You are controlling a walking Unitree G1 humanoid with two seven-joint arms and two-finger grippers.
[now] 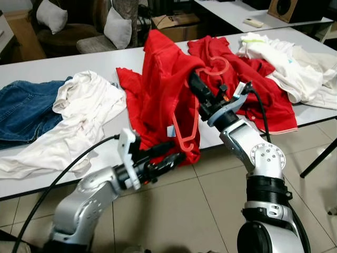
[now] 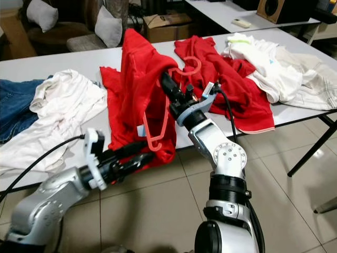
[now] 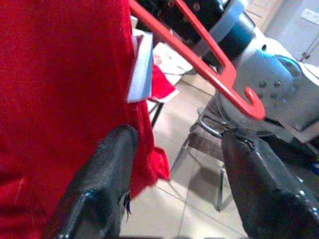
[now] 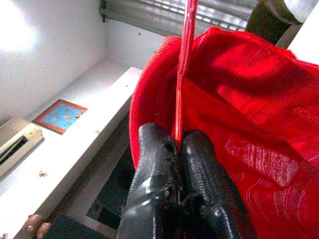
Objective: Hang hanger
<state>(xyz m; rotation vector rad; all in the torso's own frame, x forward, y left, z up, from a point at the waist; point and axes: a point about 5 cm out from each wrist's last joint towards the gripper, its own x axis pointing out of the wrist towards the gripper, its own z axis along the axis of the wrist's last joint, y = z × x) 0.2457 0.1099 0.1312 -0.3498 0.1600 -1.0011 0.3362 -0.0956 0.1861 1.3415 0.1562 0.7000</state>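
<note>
Left eye view: my right gripper [image 1: 196, 83] is raised over the front edge of the white table [image 1: 131, 58], fingers pinched tight on the red hanger [image 1: 189, 124] near its neck. The hanger's hook curls up just behind the fingers, & one arm of it runs down outside the red shirt [image 1: 160, 89], ending in a small notch hook near the shirt's hem. The shirt is draped over the hanger w/ its top bunched up above my gripper; its lower part hangs past the table edge.

Right wrist view — both black fingers [image 4: 157, 164] pressed together w/ the thin red hanger bar between them, red knit fabric right behind.

My left gripper [image 1: 169, 156] sits low, in front of the table edge, at the shirt's bottom hem. Fingers apart, not holding anything; in the left wrist view one finger [image 3: 107, 174] is against the red cloth, the other clear of it, w/ the hanger's end hook above the gap. A white tag [image 3: 141, 64] shows at the shirt's edge.

On the table: jeans [image 1: 23, 108] far left, a white shirt [image 1: 79, 118] beside them, another red garment [image 1: 253, 84] behind my right arm, & pale clothes [image 1: 289, 63] at right.
</note>
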